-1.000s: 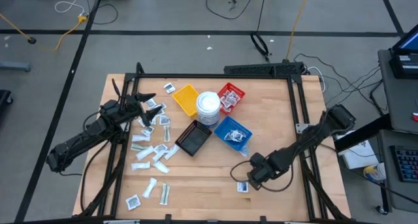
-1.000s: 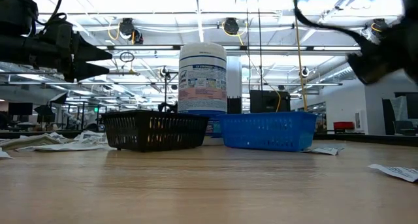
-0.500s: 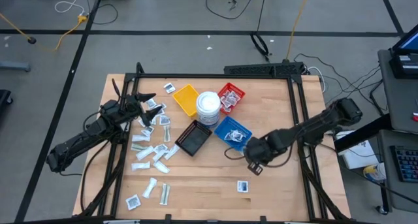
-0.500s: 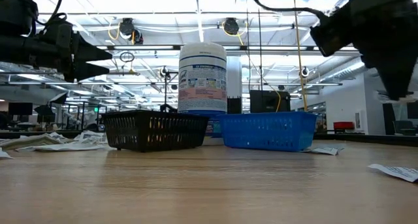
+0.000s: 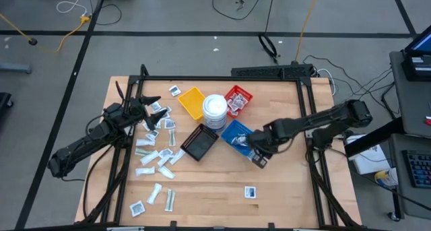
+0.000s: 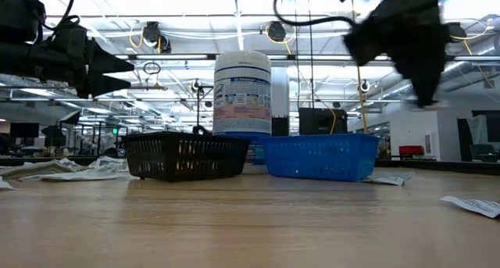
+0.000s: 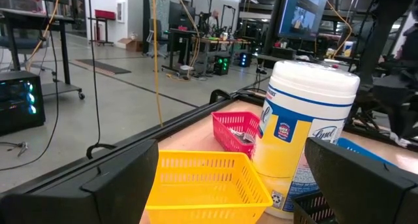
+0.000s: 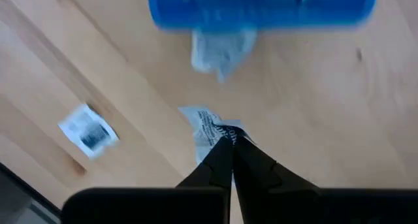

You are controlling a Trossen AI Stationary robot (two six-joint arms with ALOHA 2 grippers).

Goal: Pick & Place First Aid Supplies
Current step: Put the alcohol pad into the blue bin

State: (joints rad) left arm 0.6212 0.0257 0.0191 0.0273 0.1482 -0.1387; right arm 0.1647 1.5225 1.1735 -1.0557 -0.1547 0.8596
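While my right gripper (image 8: 230, 144) is pinched together on a small white packet (image 8: 210, 127), I'm just beside the blue tray (image 5: 239, 134), raised off the table (image 5: 283, 190). To do this well: carry it fully over the blue tray's rim before letting go, drop low, since a thin packet drifts. One packet (image 8: 221, 49) lies just outside that tray, another (image 5: 250, 191) well apart from it. Left gripper (image 5: 152, 103) waits with fingers apart, far side of the black tray (image 5: 199, 144) from the blue one, over the packet pile (image 5: 156, 157).
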